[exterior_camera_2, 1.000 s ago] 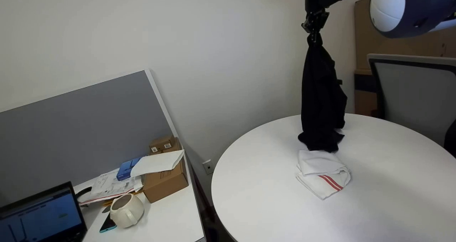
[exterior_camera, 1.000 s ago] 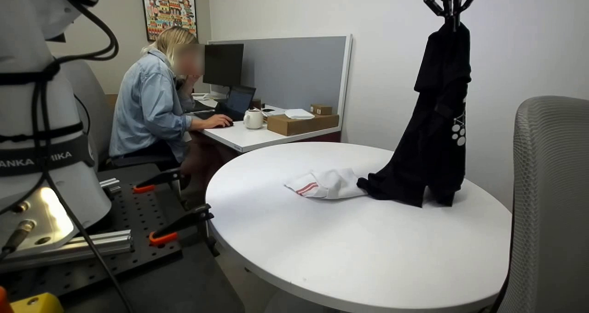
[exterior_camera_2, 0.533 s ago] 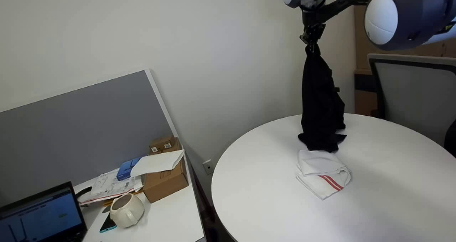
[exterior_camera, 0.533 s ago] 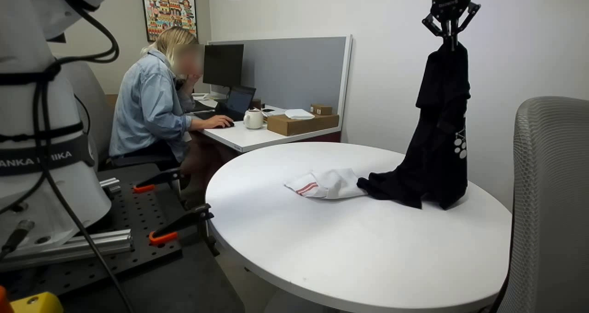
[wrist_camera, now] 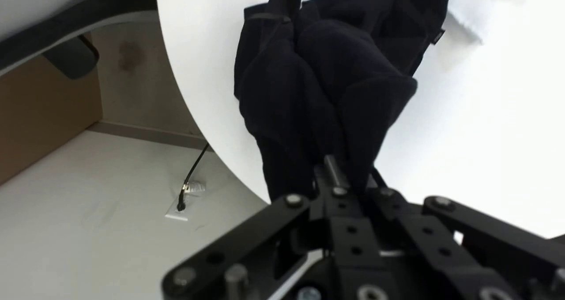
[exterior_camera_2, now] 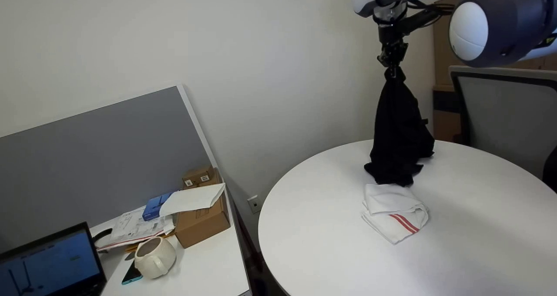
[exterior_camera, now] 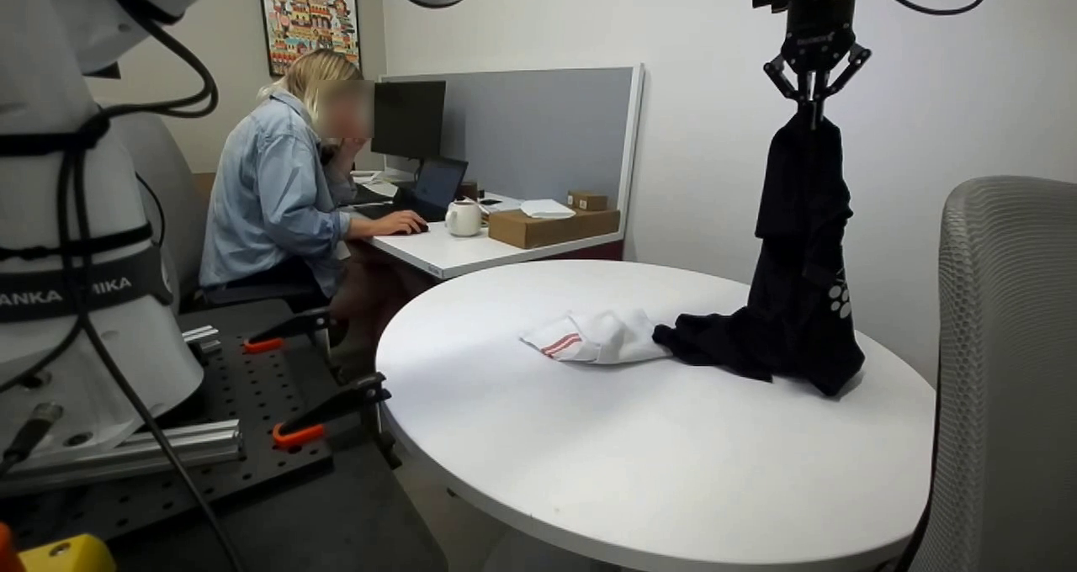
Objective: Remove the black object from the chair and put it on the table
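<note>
Pinching the black garment (exterior_camera: 793,278), the gripper (exterior_camera: 814,114) seems mid-placement on the table (exterior_camera: 639,463), and should next lower before releasing.

Black garment (exterior_camera: 795,261) with clustered white dots, red-striped white cloth (exterior_camera_2: 394,211), white table (exterior_camera: 656,463), grey chair (exterior_camera: 1018,345).

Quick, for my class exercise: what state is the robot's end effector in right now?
End effector: closed, holding the black garment by its upper end; the lower part lies on the table.
</note>
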